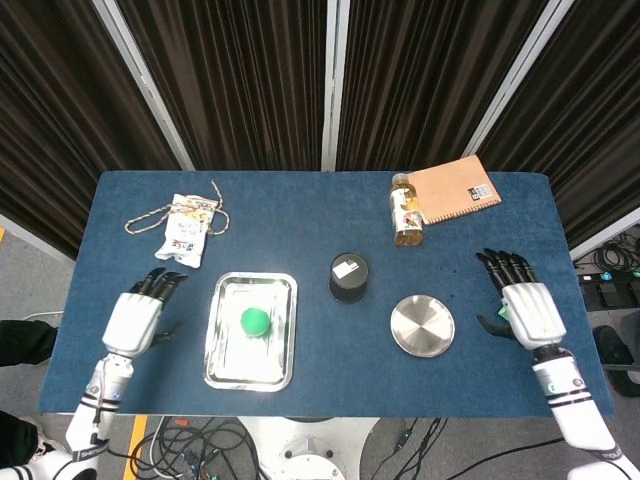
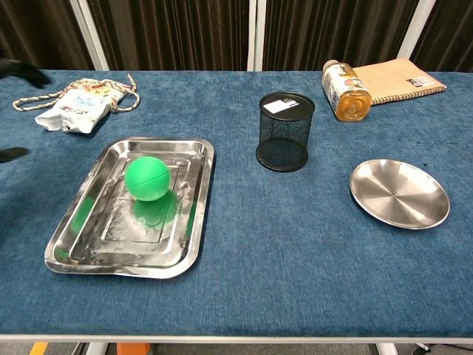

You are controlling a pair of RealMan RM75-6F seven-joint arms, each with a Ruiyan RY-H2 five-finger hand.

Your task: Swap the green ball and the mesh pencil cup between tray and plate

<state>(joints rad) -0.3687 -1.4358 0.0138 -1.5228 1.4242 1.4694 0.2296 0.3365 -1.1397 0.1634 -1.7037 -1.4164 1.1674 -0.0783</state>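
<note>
Left hand (image 1: 138,318) and right hand (image 1: 526,308) both empty, fingers spread, flanking tray (image 1: 218,335) and plate.

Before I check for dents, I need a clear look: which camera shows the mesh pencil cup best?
The chest view: the mesh pencil cup stands close, upside down on the table, showing its mesh wall, its rim and a white label on its upturned base. The head view looks straight down on it, showing only the dark round base and the label.
</note>
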